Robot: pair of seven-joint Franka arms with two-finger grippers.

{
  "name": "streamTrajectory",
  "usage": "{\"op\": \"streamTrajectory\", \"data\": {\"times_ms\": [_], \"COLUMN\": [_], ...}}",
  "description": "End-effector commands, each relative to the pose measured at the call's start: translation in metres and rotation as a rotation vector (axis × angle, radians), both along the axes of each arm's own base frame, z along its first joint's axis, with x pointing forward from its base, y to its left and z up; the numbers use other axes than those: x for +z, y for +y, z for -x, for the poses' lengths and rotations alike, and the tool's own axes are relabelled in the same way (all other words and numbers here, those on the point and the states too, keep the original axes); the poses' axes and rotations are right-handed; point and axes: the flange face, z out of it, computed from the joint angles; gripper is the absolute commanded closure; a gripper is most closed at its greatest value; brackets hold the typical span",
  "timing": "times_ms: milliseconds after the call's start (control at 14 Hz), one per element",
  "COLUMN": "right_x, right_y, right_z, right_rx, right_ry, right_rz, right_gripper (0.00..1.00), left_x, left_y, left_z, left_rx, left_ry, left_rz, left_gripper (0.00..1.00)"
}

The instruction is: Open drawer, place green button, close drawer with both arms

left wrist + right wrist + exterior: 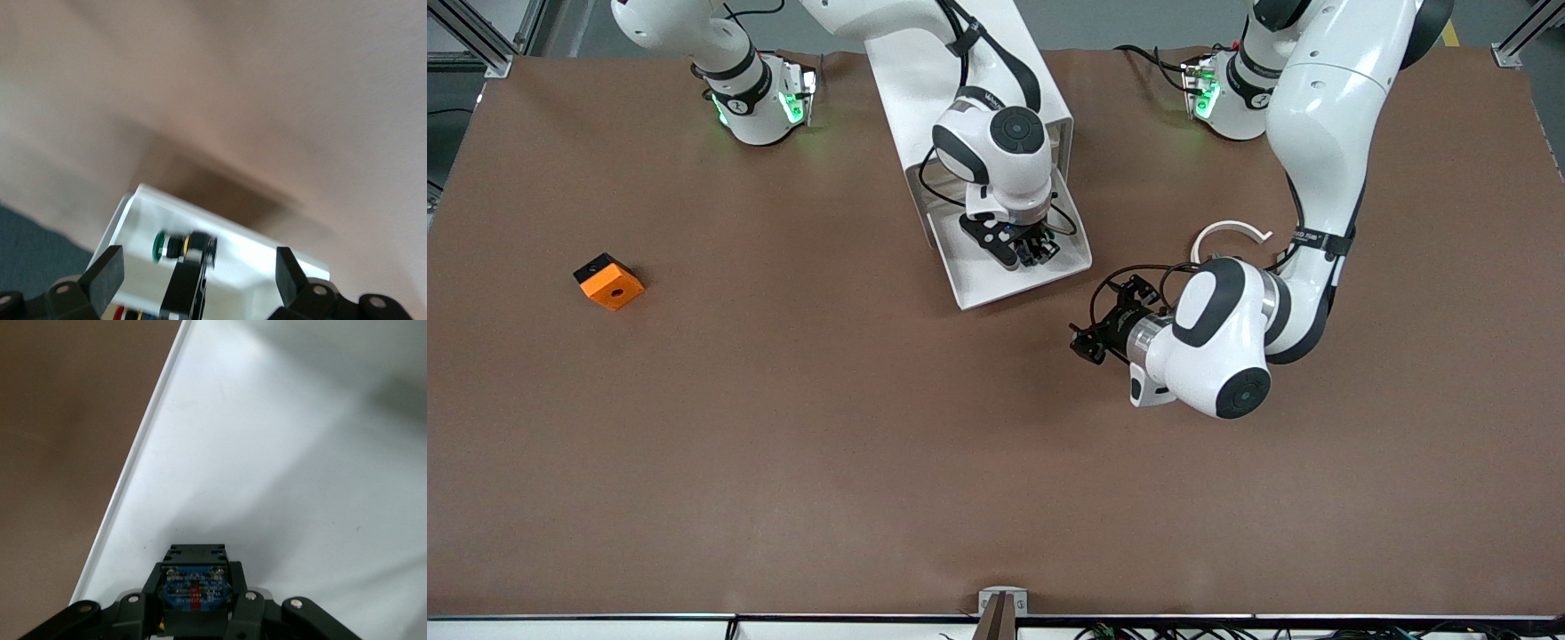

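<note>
On the table (pixel 783 444) lies a brown matte cover that reaches almost to every edge; some grey floor and metal frame posts show at the upper corners of the front view. The white cabinet (pixel 960 71) stands between the two arm bases, and its drawer (pixel 983 280) is pulled out toward the front camera, a shallow white tray with a low rim.

The right gripper (pixel 1034 252) is over the open drawer, low inside it, and its fingers (pixel 243 613) are pressed on the button (pixel 183 247). In the left wrist view the button lies sideways in the grip, its long axis about level above the drawer floor, the cap end sticking out from one side of the fingers. The cap is round and green, then comes a silver ring and a black body. In the right wrist view its back end faces the camera: a dark square housing with a blue plate and a small red mark in the middle.

The left gripper (pixel 1107 324) waits in the air over the bare cover, just beside the drawer's corner toward the left arm's end, pointing at the drawer with its fingers (pixel 107 273) spread wide and holding nothing.

An orange block (pixel 610 282) with a round hole lies well apart, toward the right arm's end. A white arc-shaped part (pixel 1230 230) lies beside the left arm.
</note>
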Motion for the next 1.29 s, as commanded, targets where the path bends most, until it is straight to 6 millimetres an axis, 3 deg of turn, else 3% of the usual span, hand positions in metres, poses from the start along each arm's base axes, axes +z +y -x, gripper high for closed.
{"op": "streamTrajectory", "data": {"times_ms": [0, 714, 1143, 1214], "right_x": [0.002, -0.002, -0.002, 0.0], "right_y": [0.007, 0.018, 0.021, 0.021], "right_z": [0.002, 0.008, 0.005, 0.004], "right_rx": [-0.037, -0.073, -0.031, -0.03], "right_ry": [-0.01, -0.01, -0.046, -0.047], "right_rz": [-0.005, -0.007, 0.009, 0.004], "right_gripper": [1.0, 1.0, 1.0, 0.87], "left_x": [-0.004, -0.017, -0.022, -0.027], "left_y": [-0.008, -0.045, -0.045, -0.044], "left_z": [-0.002, -0.009, -0.019, -0.018], "left_rx": [-0.088, -0.246, -0.343, -0.346], "left_ry": [-0.129, -0.487, -0.656, -0.649], "left_rz": [-0.009, -0.073, -0.159, -0.16], "left_gripper": [0.0, 0.0, 0.0, 0.0]}}
